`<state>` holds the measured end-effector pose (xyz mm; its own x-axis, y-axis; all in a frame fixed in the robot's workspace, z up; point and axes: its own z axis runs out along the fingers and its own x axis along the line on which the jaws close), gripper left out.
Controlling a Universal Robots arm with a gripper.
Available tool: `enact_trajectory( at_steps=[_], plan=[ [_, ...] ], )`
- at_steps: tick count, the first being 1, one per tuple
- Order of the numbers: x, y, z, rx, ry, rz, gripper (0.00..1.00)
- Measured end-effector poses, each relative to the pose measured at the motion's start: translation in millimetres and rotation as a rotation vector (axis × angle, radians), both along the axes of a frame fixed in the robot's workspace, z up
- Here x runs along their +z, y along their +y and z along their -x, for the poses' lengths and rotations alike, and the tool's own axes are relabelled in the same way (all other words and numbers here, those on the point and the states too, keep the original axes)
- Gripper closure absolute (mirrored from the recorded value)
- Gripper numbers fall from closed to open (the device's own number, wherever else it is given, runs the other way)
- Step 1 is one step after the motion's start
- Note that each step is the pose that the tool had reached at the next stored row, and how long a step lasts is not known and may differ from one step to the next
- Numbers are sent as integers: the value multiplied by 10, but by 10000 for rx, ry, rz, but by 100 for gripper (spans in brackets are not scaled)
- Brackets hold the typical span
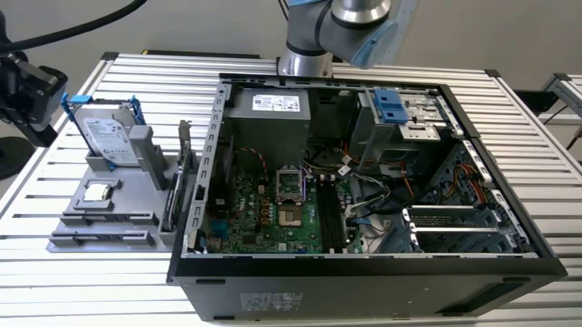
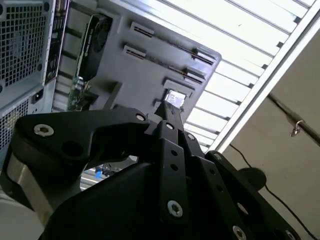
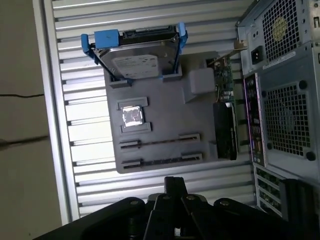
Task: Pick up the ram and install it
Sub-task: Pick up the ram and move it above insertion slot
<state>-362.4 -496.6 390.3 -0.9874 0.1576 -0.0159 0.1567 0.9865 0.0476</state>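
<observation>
The ram point(image 3: 162, 162) is a thin dark strip standing on edge in a long slot of the grey parts holder point(image 3: 165, 117). In the exterior view it lies at the holder's near end point(image 1: 102, 238). A like slot with another thin strip point(image 3: 160, 141) runs parallel beside it. My gripper point(image 3: 175, 182) hangs high above the table near the holder, well clear of the ram. Its black fingers meet at one tip in both wrist views, with nothing between them point(image 2: 167, 106). The open computer case point(image 1: 509, 225) lies on its side with the motherboard's long black memory slots point(image 1: 332, 225) exposed.
On the holder also stand a silver hard drive in blue rails point(image 3: 142, 60), a square processor chip point(image 3: 132, 116) and an upright card with a metal bracket point(image 1: 185, 170). The case's rear panel point(image 3: 280, 100) borders the holder. The table's edge point(image 3: 50, 100) drops to the floor.
</observation>
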Motion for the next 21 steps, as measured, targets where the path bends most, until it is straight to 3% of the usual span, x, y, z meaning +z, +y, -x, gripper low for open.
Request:
enact_trajectory(
  at_steps=[21],
  plan=[
    [0,0,2,-1896,-1,-1,100]
  ],
)
